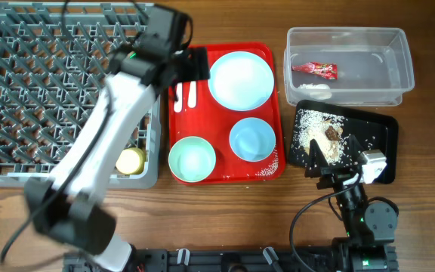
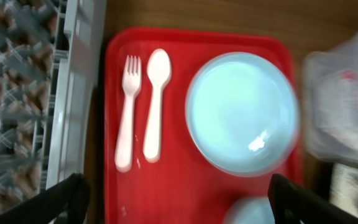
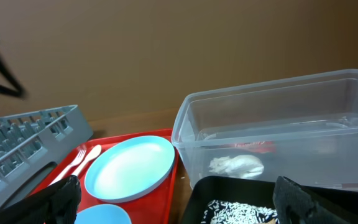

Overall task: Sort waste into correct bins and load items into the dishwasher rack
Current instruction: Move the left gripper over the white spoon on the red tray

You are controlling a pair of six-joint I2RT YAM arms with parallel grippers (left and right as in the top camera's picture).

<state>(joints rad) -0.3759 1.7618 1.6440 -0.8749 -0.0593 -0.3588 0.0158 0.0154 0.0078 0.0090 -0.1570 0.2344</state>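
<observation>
The red wrapper (image 1: 314,69) lies in the clear tub (image 1: 406,72), near a crumpled white scrap (image 1: 316,91). Rice crumbs (image 1: 312,127) and brown bits (image 1: 333,134) sit on the black tray (image 1: 380,132). The yellow cup (image 1: 131,160) stands in the near right corner of the rack (image 1: 36,91). Plate (image 2: 241,112), fork (image 2: 128,112), spoon (image 2: 155,102), blue bowl (image 1: 252,139) and green bowl (image 1: 192,159) rest on the red serving tray (image 2: 191,186). My left gripper (image 2: 179,205) hangs spread wide above the fork and spoon. My right gripper (image 3: 179,205) is spread too, at the black tray's near edge.
</observation>
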